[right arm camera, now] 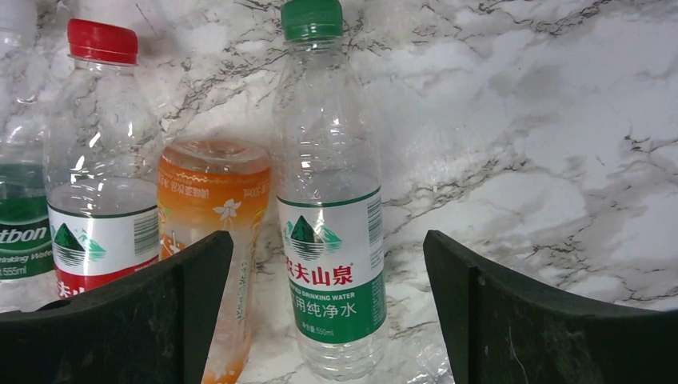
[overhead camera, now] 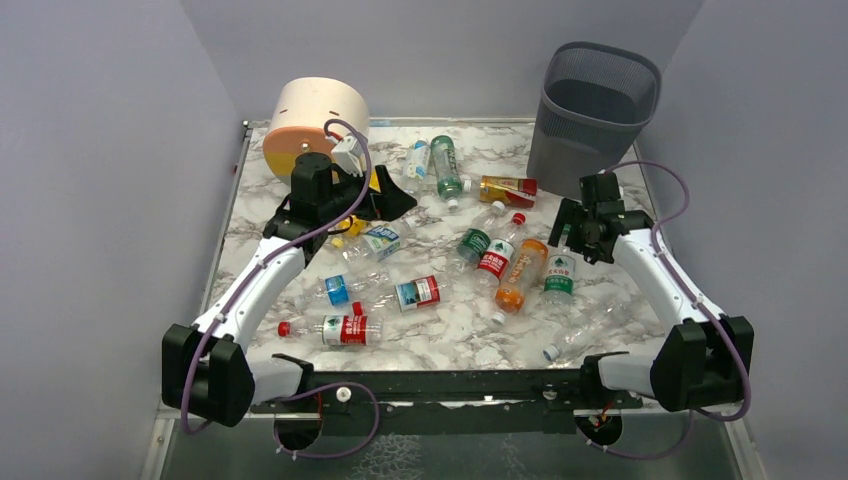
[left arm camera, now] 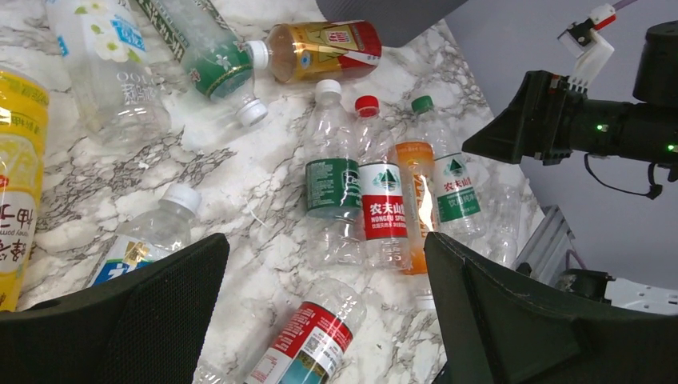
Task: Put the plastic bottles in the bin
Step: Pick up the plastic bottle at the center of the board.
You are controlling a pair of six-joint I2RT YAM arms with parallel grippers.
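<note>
Nothing's going in the bin (overhead camera: 572, 140) yet: bottles (overhead camera: 519, 272) are lying across the table (overhead camera: 455, 345), left claw (left arm camera: 326, 244) and right claw (right arm camera: 326, 240) both hanging spread, empty.

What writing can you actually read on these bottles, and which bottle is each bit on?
"农夫山泉", "DRINKING WATER", "饮用纯净水", "555ml": green-capped bottle, green label.
"农夫山泉", "NONGFU SPRING": red-capped bottle, red label.
"tbon", start cut off by the frame edge: green-labelled bottle.
Orange bottle: print too small to read.
Everything else is too blurred to read.
</note>
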